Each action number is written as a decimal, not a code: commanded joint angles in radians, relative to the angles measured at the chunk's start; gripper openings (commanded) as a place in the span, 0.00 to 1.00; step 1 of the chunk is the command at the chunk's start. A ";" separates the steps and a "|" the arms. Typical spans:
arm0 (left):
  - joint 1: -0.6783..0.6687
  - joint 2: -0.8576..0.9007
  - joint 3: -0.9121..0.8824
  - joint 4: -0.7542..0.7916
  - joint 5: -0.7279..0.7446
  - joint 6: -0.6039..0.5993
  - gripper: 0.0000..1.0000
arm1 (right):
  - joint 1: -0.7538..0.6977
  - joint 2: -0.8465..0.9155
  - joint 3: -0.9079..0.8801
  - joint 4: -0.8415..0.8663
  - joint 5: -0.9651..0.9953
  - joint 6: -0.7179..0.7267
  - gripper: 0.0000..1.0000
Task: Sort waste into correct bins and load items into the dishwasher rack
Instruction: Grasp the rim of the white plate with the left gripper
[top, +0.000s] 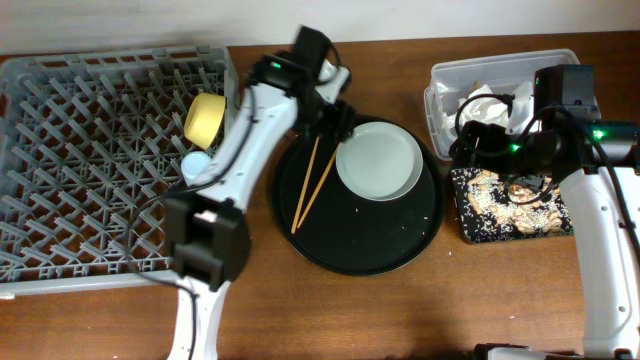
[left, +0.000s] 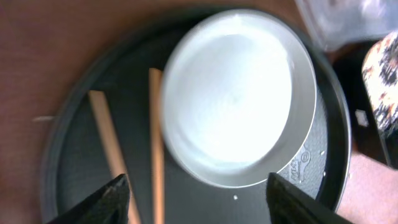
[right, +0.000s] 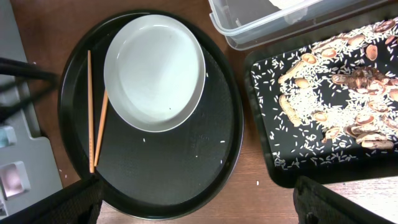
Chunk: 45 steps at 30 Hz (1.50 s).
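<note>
While the left pincer (left: 199, 202) hangs open and empty over the round tray (top: 380, 240), the two chopsticks (left: 112, 143) lie right under it, close by one finger, with the plate (left: 236, 93) touching the nearer stick. Their long axis runs across the line between the fingers, so a straight descent looks enough to straddle them. The left arm is far nearer; the right pincer (right: 199, 202), wide open and empty, hovers by the scrap bin (right: 256, 118). The rack (top: 80, 180) lies on the left of the surface.
</note>
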 joint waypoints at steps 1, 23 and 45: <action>-0.055 0.090 0.004 0.014 -0.015 -0.091 0.66 | -0.004 -0.002 0.014 0.003 0.011 -0.010 0.99; -0.100 0.182 0.002 -0.006 -0.274 -0.350 0.31 | -0.004 -0.002 0.014 -0.016 0.011 -0.010 0.98; -0.146 0.212 0.002 -0.003 -0.268 -0.356 0.08 | -0.004 -0.002 0.014 -0.016 0.011 -0.011 0.98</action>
